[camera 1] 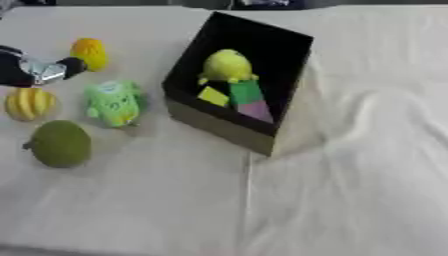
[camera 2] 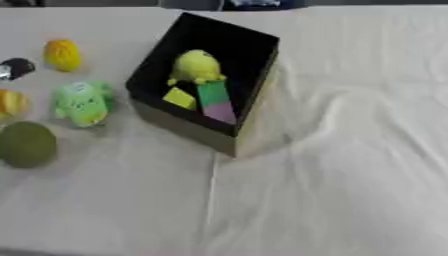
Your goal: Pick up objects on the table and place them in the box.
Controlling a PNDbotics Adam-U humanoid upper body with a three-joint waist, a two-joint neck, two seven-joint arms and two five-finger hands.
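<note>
Left eye view showed my left hand (camera 1: 35,70) at the edge, its fingers (camera 1: 72,66) reaching toward the orange-yellow lumpy toy (camera 1: 89,53); I could not tell whether they were released or clenched, though the tip was still short of that toy. My right hand was out of sight.

Just below my fingers lay a ribbed yellow fruit (camera 1: 30,103); beside that, a soft green plush figure (camera 1: 114,103); lower, a round, dull green fruit (camera 1: 59,144). Well past the fingers stood the black box (camera 1: 254,42), already holding a yellow plush (camera 1: 227,66) and flat coloured blocks (camera 1: 248,98).

I judged the step to be grasping the orange toy: best to wrap round its middle, lift clear of the wrinkled white cloth on the tabletop (camera 1: 350,190), then cross over the box's near wall.
</note>
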